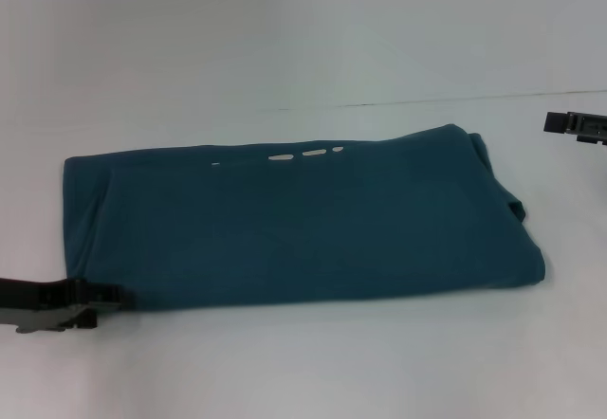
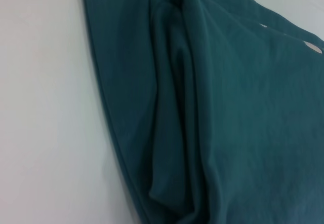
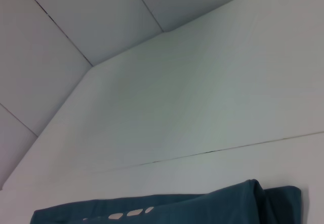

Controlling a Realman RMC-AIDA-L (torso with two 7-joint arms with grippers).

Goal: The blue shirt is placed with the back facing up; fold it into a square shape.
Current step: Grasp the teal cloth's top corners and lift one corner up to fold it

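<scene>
The blue shirt (image 1: 294, 220) lies on the white table (image 1: 313, 362), folded into a long band that runs left to right, with small gaps along its far edge. My left gripper (image 1: 112, 298) is low at the shirt's near left corner, its tip at the fabric's edge. The left wrist view shows the shirt (image 2: 217, 107) close up, with lengthwise folds beside bare table. My right gripper (image 1: 575, 125) is at the far right, above and clear of the shirt's right end. The right wrist view shows the shirt's far edge (image 3: 202, 209).
The white table has a thin seam (image 1: 455, 100) running behind the shirt. White wall panels (image 3: 76, 26) stand beyond the table. Nothing else lies on the surface.
</scene>
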